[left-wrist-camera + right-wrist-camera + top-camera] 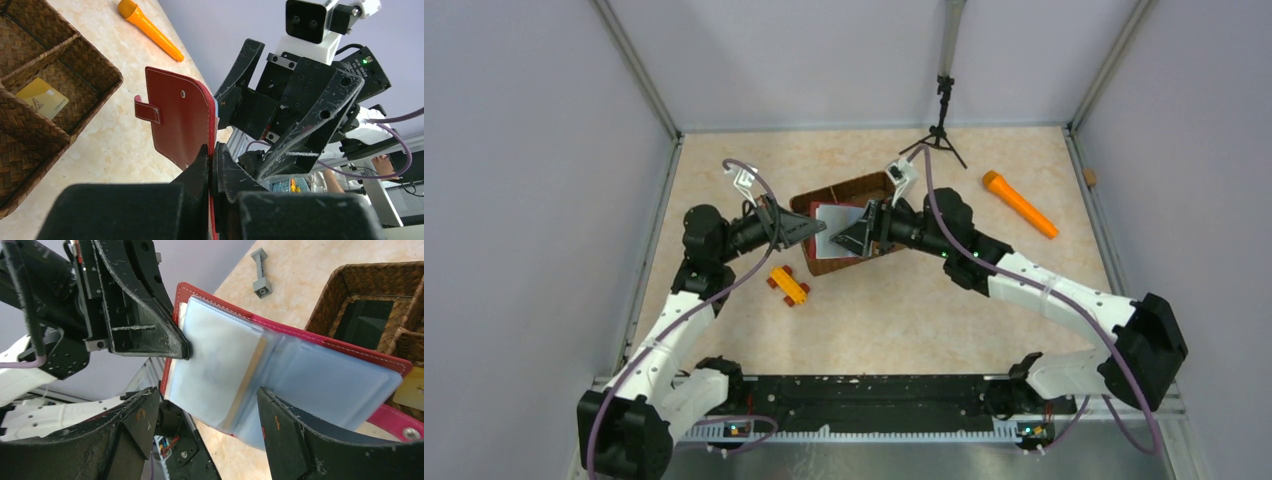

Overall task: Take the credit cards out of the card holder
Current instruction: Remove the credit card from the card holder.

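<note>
Table (924, 300): one, marbled beige. Its middle is covered by the two arms meeting over the basket.

Basket (30, 132): one, brown wicker with dividers. It is mostly hidden under the grippers in the top view and cut off at the frame edge in both wrist views.

Left gripper (212, 152): jaws pinched tight on one edge of the card holder. The clamped strip itself is in sight between the fingers.

Right gripper (207, 400): jaws spread wide, nothing clamped. The card holder's lower edge shows in the gap. Whether either finger touches it cannot be told.

Card holder (220, 360): one, dark red, held up in the air above the basket. It is folded open, with the pale blue pockets facing the right wrist camera. What sits behind the cloudy film is hard to make out. The strap tab sticks out on the basket side.

Orange torch (1019, 203): one, on the table right of the basket, well apart.

Toy car (789, 285): one, orange-yellow, near the basket's near-left corner.

Credit cards: two, both inside the basket.
- The tan-gold card (42, 97) lies flat in one compartment.
- The dark card (367, 322) lies in another compartment, partly shadowed.
</note>
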`<state>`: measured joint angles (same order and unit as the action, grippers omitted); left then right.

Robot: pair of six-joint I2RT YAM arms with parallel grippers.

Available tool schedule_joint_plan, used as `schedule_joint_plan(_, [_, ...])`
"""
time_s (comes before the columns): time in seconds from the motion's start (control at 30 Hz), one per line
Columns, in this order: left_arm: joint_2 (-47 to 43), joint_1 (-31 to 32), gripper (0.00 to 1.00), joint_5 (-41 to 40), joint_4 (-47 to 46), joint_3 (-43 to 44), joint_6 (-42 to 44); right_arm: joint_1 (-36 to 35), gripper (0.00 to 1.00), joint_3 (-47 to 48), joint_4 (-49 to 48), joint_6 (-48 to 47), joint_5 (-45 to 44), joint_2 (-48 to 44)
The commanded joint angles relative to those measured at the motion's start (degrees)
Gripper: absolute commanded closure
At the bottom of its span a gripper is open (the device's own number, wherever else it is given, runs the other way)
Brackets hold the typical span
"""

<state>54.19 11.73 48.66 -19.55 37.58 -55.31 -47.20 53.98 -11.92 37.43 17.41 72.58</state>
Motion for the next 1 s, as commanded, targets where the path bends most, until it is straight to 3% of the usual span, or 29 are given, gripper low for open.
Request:
schedule_joint_plan(0.0, [0.34,1.22,1.00,-1.11,-3.93,1.30,1.39,-2.70,0.27,5.91,5.54,-5.01,-4.40,2.88])
schedule_joint_plan(0.43, [1.26,1.37,1.00,-2.11,-14.72,-1.97,-6.77,-5.48,0.39,8.75,7.30,-7.02,-7.54,5.96])
schedule_joint_plan(0.6, [1.07,1.37,1.00,-1.93,-17.34,-2.91,-8.59,-5.68,0.54,9.06,7.40,-7.19,-7.83,6.24])
schedule_joint_plan(0.8, [1.25,1.37,1.00,-1.39,-18.11,-3.08,-9.20,-5.62,0.81,8.57,7.61,-7.01,-9.83,5.34])
schedule_joint_plan(0.97, [1.16,1.37,0.86,-1.29,-17.40,-3.05,-8.98,-5.61,0.97,7.46,9.02,-6.83,-13.40,3.87])
